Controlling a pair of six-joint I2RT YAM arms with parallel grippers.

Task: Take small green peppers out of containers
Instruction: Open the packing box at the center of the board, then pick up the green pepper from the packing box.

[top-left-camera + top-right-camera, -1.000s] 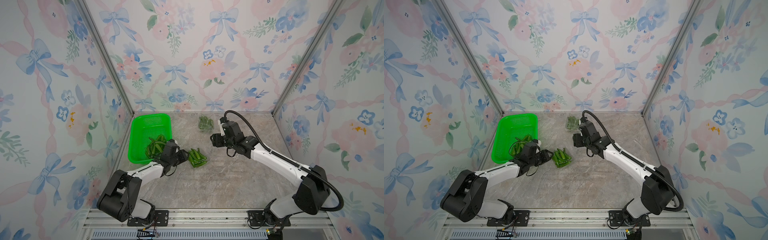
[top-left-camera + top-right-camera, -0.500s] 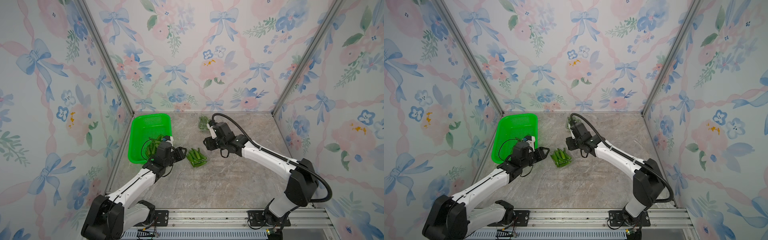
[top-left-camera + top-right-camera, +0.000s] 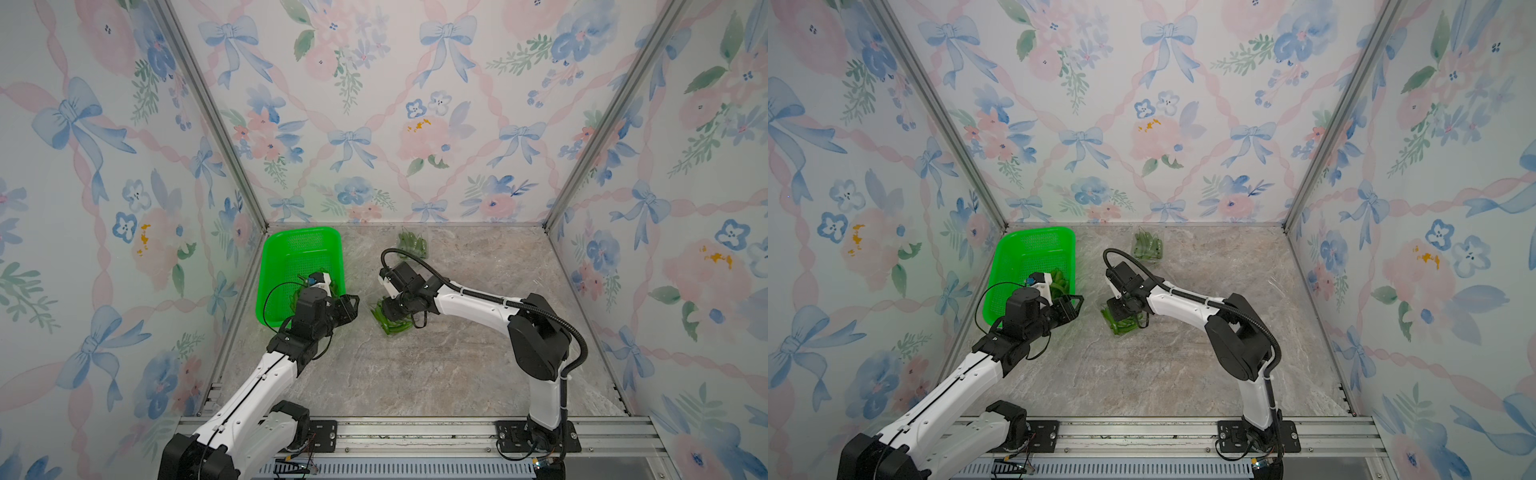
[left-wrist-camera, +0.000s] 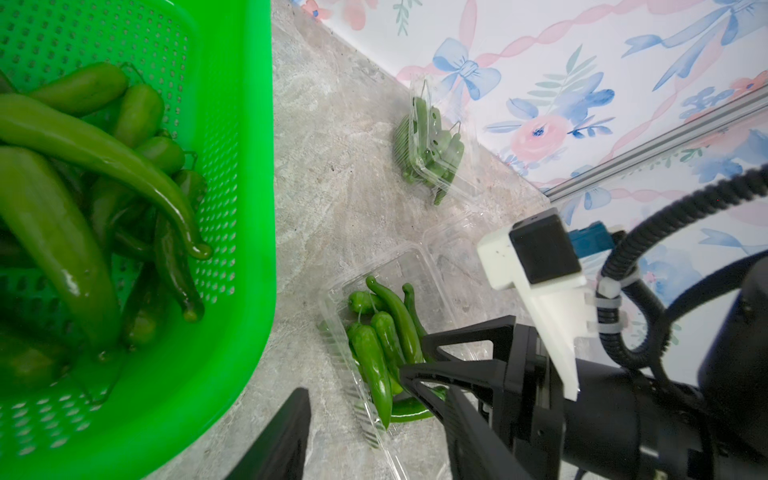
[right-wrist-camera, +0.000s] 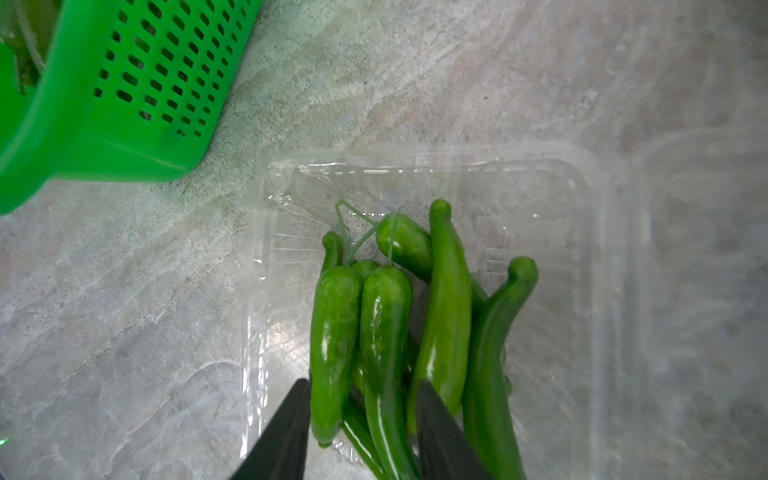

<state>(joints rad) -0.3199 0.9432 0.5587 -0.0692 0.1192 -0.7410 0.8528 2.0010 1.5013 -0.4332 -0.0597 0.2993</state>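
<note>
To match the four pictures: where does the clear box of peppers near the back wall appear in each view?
Top view: clear box by the back wall, right of the green basket.
Top view: clear box, same spot.
Left wrist: clear box at the wall's foot, beyond the open container.
Right wrist: not shown.
Shared landmark: green basket.

Tabletop [image 3: 415, 374], clearance.
Open ground: the whole near half, and the right side up to the wall.
Obstacles:
- green basket [image 3: 299, 253], far left, close along the left wall
- closed container [image 3: 412, 245], far centre, near the back wall
- open container [image 5: 415, 166], mid-tabletop, with the right gripper [image 5: 362, 383] fingers down among its peppers [image 5: 444, 291]

Narrow lane between the basket and the open container; the left gripper [image 3: 353, 307] sits at its near end.
</note>
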